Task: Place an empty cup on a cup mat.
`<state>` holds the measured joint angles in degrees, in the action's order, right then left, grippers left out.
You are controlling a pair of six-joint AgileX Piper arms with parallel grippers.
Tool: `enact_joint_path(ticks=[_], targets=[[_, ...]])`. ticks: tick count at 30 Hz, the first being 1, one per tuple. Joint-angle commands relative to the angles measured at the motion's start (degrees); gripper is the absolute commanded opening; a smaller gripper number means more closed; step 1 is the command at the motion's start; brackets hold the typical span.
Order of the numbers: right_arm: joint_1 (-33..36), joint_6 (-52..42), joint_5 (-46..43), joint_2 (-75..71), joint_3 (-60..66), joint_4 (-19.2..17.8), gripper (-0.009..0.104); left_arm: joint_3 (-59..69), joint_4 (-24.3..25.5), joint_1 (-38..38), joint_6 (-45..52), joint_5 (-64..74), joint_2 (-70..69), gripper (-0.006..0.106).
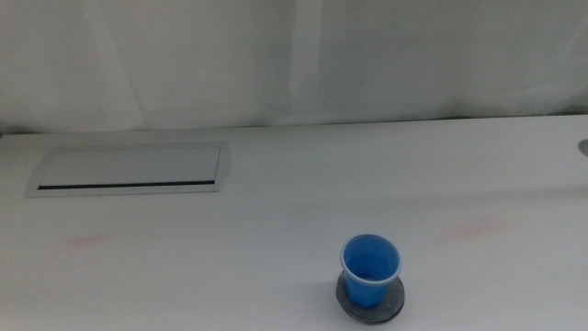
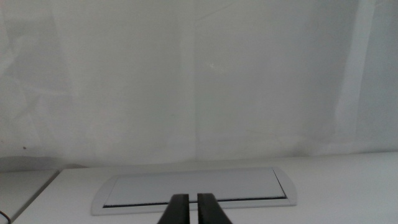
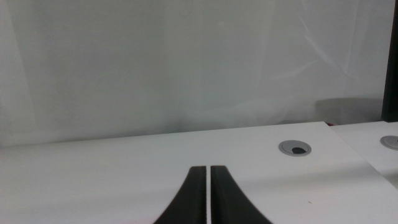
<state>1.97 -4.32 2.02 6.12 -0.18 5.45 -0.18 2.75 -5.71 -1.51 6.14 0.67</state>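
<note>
The cup (image 1: 371,268) is bright blue with a pale rim, the cup mat (image 1: 370,308) is spotty grey, and the table (image 1: 276,230) is white.

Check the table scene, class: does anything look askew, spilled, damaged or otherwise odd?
Nothing stands out. The blue cup stands upright and empty on the grey cup mat, with no spill. Both grippers are away from it.

My small bright blue cup (image 1: 371,268), tapered with a thin pale rim, stands upright and empty on the round grey cup mat (image 1: 370,304), whose mottled edge shows beneath it, at five o'clock on the table.
</note>
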Motion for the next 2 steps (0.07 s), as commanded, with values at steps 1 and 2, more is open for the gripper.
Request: enact_joint_path(ticks=[1, 2], targets=[[-0.3, -0.1, -0.7, -0.2, 2.3, -0.3, -0.003, 2.3, -0.1, 0.2, -0.3, -0.5, -0.4, -0.003], [-0.3, -0.1, -0.7, -0.2, 2.3, -0.3, -0.003, 2.3, -0.1, 0.2, -0.3, -0.5, -0.4, -0.003]])
